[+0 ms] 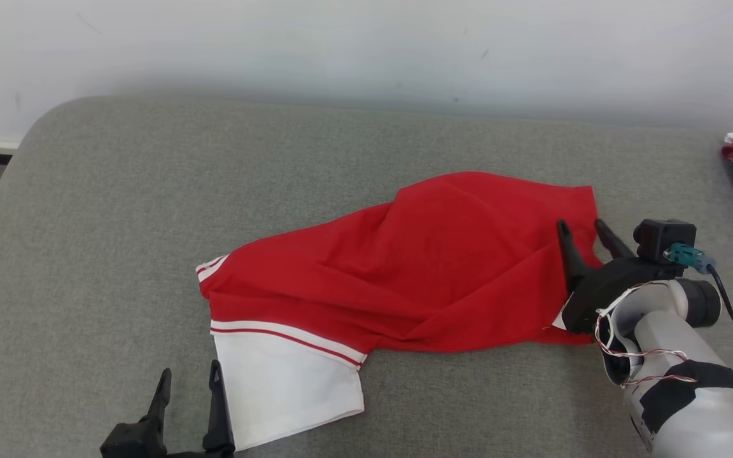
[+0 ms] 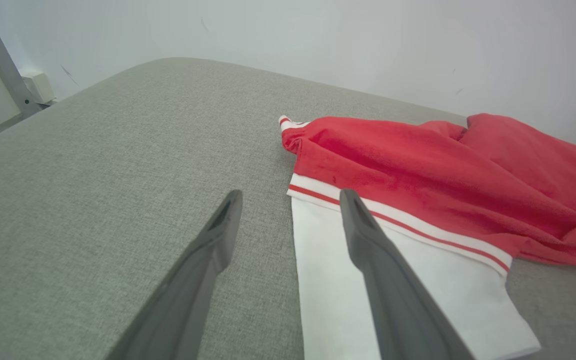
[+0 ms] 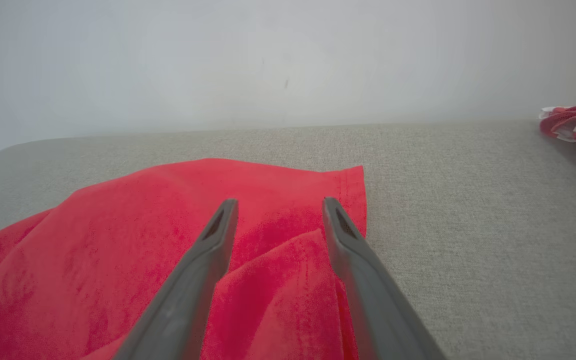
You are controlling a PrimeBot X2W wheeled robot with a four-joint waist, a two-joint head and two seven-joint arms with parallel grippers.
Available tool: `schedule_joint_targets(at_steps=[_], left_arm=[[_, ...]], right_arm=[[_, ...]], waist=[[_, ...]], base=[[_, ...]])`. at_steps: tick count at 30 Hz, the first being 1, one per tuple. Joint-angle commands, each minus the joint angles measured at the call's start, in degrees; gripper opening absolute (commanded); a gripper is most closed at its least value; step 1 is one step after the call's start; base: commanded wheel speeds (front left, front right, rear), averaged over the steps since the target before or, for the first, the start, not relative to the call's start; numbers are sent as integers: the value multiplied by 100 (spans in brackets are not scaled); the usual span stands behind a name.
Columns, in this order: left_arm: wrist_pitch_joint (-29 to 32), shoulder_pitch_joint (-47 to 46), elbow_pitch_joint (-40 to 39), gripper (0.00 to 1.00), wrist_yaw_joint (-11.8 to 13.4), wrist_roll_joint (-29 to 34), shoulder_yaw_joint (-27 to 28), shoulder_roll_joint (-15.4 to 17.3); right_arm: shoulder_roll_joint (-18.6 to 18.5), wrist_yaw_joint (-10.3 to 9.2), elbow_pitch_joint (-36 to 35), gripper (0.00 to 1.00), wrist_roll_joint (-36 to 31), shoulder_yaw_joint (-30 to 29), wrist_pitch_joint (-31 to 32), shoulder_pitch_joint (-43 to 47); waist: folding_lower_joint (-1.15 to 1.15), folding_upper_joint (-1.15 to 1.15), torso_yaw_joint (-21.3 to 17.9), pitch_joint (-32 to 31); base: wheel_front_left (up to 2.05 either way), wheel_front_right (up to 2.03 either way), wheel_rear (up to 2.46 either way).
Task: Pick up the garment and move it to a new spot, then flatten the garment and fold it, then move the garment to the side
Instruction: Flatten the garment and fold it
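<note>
The grey padded surface (image 1: 118, 222) carried the garment (image 1: 417, 267), which lay crumpled across its middle, red, with a white end (image 1: 284, 388) toward the robot's left. It looked light, soft and limp, so it would probably sag when lifted; the hems at both ends seemed the best places to grip. The right gripper (image 1: 579, 224) stood parted over the red hem, holding nothing. The left gripper (image 1: 189, 369) was also parted and empty, beside the white end.

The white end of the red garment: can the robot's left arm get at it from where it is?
Probably yes. The left gripper is open right beside the white end, one finger overlapping its edge in the left wrist view, with nothing between them on the grey surface.
</note>
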Motion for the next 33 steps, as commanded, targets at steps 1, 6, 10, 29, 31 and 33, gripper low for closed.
schedule_joint_targets(at_steps=[1, 6, 10, 29, 31, 33], left_arm=[[-16, 22, 24, 100, -24, 58, 64, -17], [-17, 132, 16, 100, -20, 105, 203, -7], [-17, 284, -65, 100, -6, 159, 346, -21], [418, 335, 810, 100, -398, -142, 91, -110], [370, 269, 1001, 100, -418, -142, 78, -124], [319, 208, 1180, 100, -410, -177, 93, -143]], right_arm=[[-8, 14, 66, 100, 83, 75, -249, -87], [-173, 14, -122, 100, 311, 169, -616, 94], [-512, 14, -816, 100, 495, 98, -756, 675], [-133, 14, -2099, 100, 198, 529, -230, 1988], [-91, 14, -1906, 100, 161, 612, -243, 1831], [-32, 14, -1711, 100, 174, 675, -265, 1706]], waist=[[0, 0, -81, -72], [0, 0, -237, -188], [0, 0, -385, -283], [0, 0, -654, -149], [0, 0, -628, -147], [0, 0, -602, -150]], base=[[0, 0, 0], [0, 0, 0], [0, 0, 0], [0, 0, 0], [0, 0, 0], [0, 0, 0]])
